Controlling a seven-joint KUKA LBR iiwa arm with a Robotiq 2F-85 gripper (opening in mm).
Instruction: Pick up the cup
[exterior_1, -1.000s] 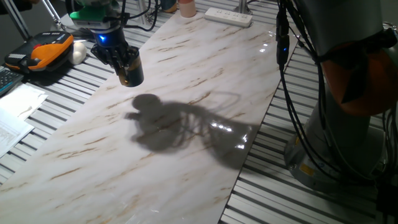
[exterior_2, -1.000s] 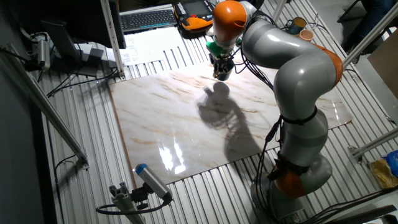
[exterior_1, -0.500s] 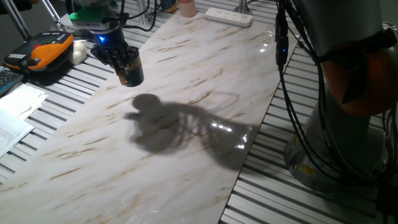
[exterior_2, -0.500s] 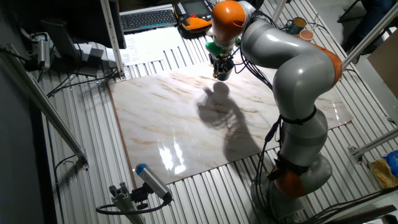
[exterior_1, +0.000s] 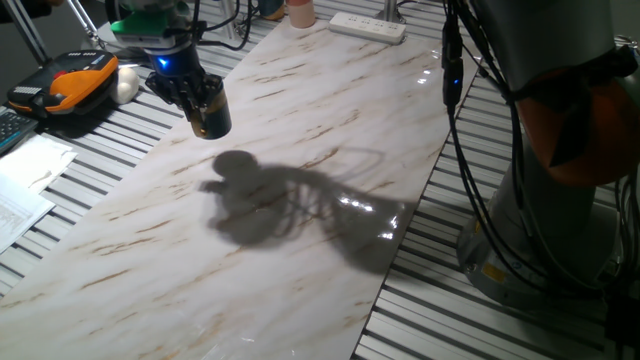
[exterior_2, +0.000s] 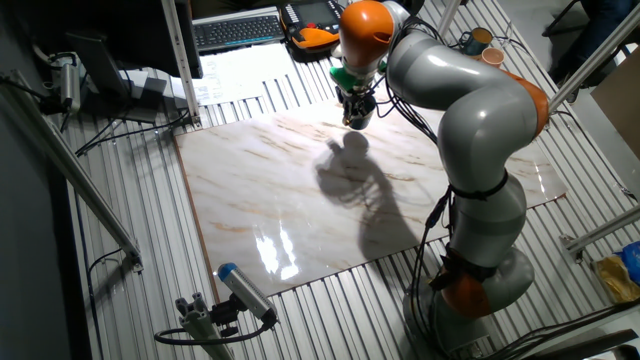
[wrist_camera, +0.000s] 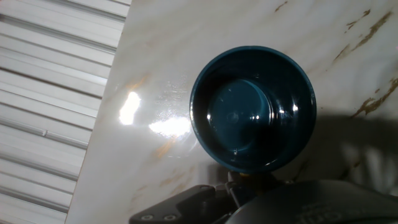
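The cup (exterior_1: 212, 117) is a small dark navy mug with a gold band. It hangs in my gripper (exterior_1: 199, 100) above the far left part of the marble tabletop (exterior_1: 330, 120), with its shadow lying apart from it on the marble. In the other fixed view the cup (exterior_2: 355, 119) sits under the gripper (exterior_2: 356, 108) near the slab's far edge. The hand view looks straight down into the cup (wrist_camera: 252, 106), whose inside is empty. My gripper (wrist_camera: 244, 179) is shut on the handle at the lower edge; the handle is hidden.
A pale pink cup (exterior_1: 299, 12) and a white power strip (exterior_1: 368, 27) stand at the slab's far end. An orange-black device (exterior_1: 75, 80) and papers (exterior_1: 25, 185) lie on the slatted table to the left. The arm's base (exterior_1: 560, 160) and cables stand at the right.
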